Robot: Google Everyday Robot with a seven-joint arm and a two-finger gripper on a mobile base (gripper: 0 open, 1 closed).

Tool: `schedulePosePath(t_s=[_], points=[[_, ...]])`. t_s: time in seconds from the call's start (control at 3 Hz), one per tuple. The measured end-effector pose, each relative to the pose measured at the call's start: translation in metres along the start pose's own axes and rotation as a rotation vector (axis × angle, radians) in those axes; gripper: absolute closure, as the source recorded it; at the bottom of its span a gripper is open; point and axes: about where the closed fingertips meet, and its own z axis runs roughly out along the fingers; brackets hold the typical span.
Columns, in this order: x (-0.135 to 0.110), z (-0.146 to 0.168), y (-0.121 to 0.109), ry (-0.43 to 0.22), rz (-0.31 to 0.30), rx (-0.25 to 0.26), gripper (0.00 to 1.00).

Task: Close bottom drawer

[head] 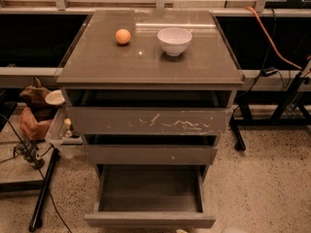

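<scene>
Only a pale sliver of the gripper [181, 231] shows at the frame's bottom edge, just right of centre, with a trace of the arm [238, 230] further right.
</scene>
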Motion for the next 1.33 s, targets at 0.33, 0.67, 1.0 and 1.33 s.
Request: schedulePosePath(t_s=[0.33,0.67,1.0,1.33], points=[[0.021,0.036,-0.009,-0.044,0.048,-0.038,0.00],[0.025,0.042,-0.012,-0.053,0.061,-0.037,0.00],[0.027,0.047,-0.016,-0.067,0.052,-0.042,0.00],[0.016,0.060,-0.034,-0.079,-0.016,-0.048,0.00]])
